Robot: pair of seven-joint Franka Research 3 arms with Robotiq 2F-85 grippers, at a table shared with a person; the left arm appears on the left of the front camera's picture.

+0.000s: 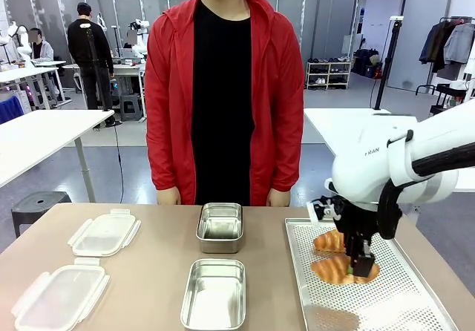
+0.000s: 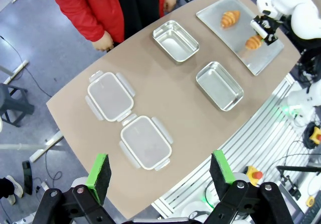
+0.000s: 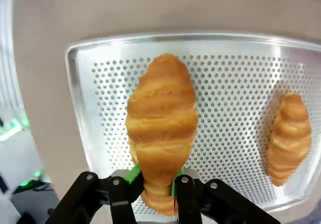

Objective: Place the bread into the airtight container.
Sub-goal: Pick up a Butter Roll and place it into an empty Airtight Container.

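Well, croissant [image 3: 161,128] hung above perforated tray [image 3: 235,83], right gripper [image 3: 155,178] pinching its narrow end between green pads. Grip sat off-centre, so carry would want slow, level motion and light squeeze; flaky crust likely to crush or shed. Near container [image 1: 214,294] looked handiest target: shallow steel, rounded corners, bare inside. Second croissant [image 3: 288,133] lay near, apart. Far container [image 1: 220,227] alike. Clear plastic lids [image 1: 104,233] with clip flaps lay farther left. Left gripper [image 2: 159,170] hung high, jaws spread, holding nothing.
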